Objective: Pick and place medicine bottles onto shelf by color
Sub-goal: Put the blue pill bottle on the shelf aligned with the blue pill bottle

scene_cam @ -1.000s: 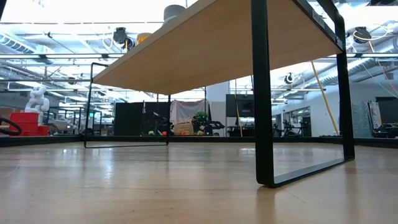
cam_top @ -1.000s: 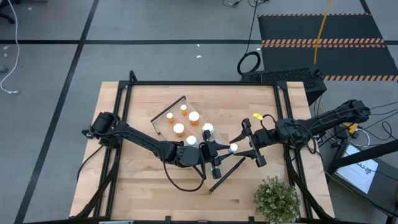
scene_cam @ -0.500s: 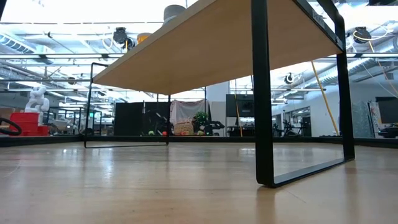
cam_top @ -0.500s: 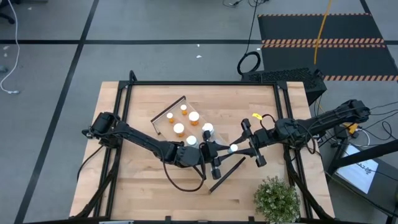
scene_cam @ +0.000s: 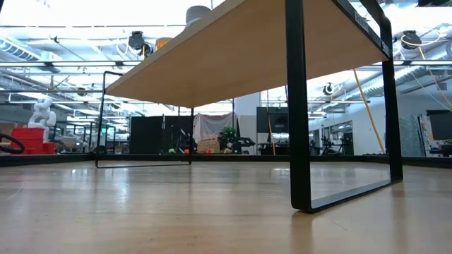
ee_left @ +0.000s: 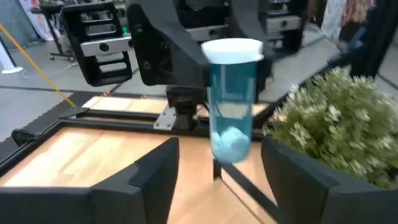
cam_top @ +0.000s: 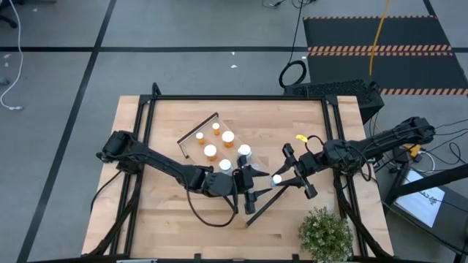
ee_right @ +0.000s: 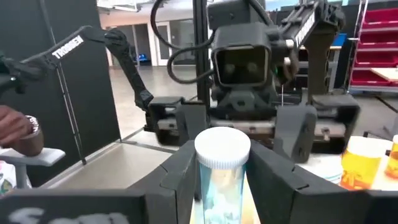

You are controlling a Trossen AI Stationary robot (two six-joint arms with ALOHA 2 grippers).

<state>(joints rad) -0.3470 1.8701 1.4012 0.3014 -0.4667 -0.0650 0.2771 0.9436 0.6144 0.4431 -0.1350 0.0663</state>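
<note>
Handed over: seen from above, left gripper (cam_top: 256,194) now backs off toward 7 o'clock, fingers apart, leaving the blue bottle (cam_top: 278,178) clamped by right gripper (cam_top: 280,179). Left wrist: bottle (ee_left: 232,99) beyond spread fingers. Right wrist: fingers (ee_right: 180,171) pinch it. Shelf (cam_top: 205,131) placement probably follows.

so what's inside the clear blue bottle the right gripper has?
A few pale pills sit at the bottom of the clear blue bottle. The white cap hides the top, and the right gripper covers its sides.

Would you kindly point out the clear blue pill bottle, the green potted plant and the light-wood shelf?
clear blue pill bottle (ee_left: 232,93): left wrist view, mid-body.
green potted plant (cam_top: 325,234): high view, foliage centre.
light-wood shelf (cam_top: 198,135): high view, dark end wall.
</note>
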